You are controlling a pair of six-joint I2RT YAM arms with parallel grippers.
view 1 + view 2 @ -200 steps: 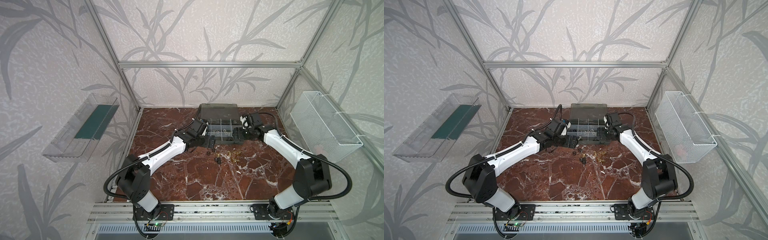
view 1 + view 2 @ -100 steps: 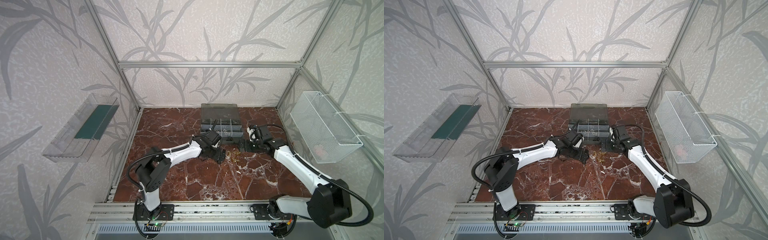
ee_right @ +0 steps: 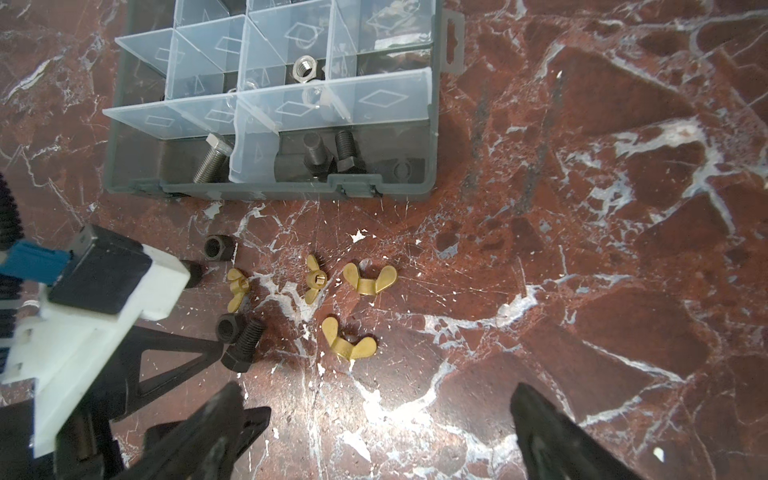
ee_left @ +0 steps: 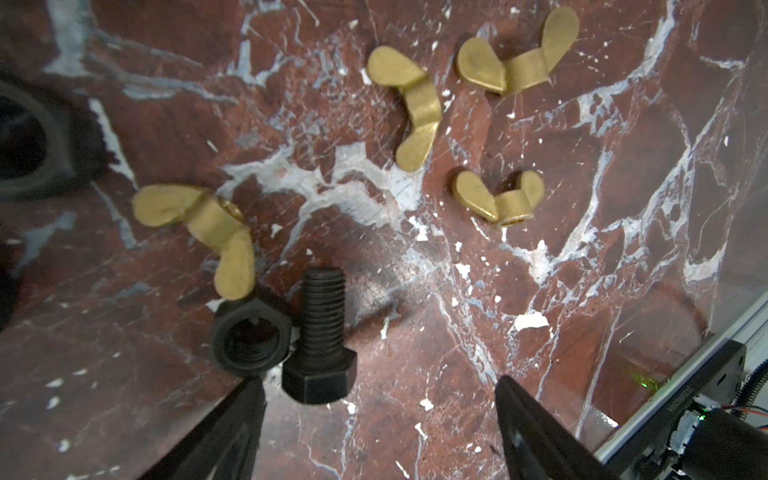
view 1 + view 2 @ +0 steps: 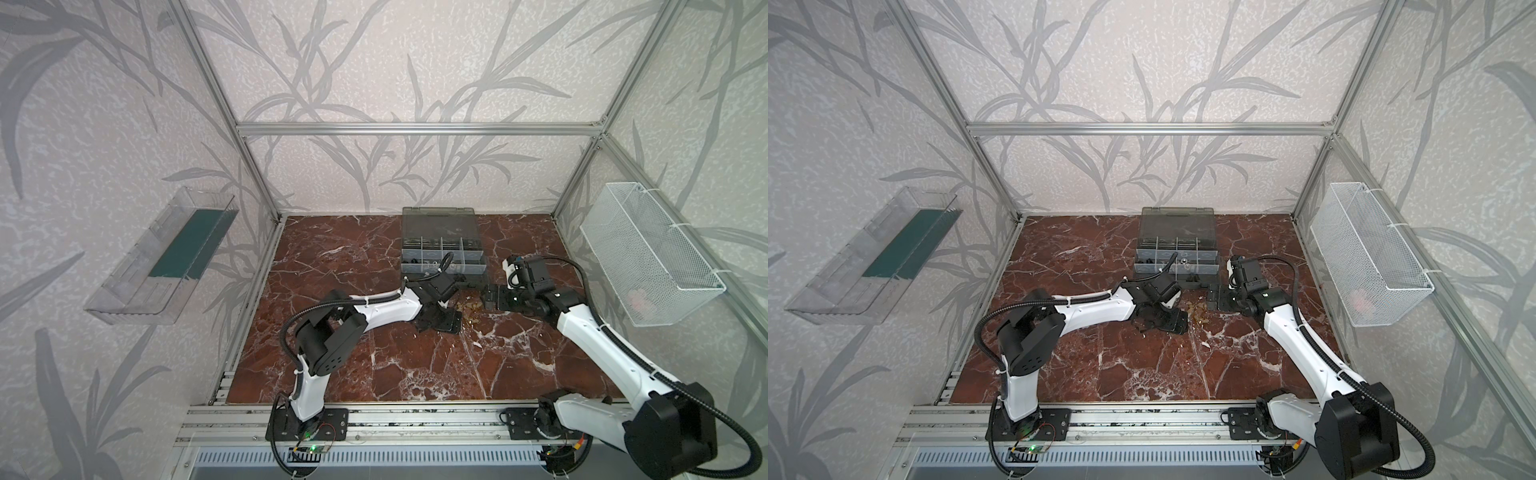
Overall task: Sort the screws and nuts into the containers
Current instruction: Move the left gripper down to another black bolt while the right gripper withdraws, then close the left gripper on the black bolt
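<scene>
I count four brass wing nuts (image 4: 417,110) on the counter (image 4: 540,332) ahead of my left gripper (image 4: 376,384). Right at its fingertips lie one black bolt (image 4: 322,332) and one black hex nut (image 4: 249,340), touching. A second black nut (image 3: 220,247) sits farther out. The case (image 3: 266,191) beyond holds one silver bolt (image 3: 212,160), two black bolts (image 3: 316,156) and one silver nut (image 3: 303,68).

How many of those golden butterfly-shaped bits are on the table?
4 wing nuts, loose on the table: one beside a black nut, three clustered nearby. The left arm may hide more.
</scene>
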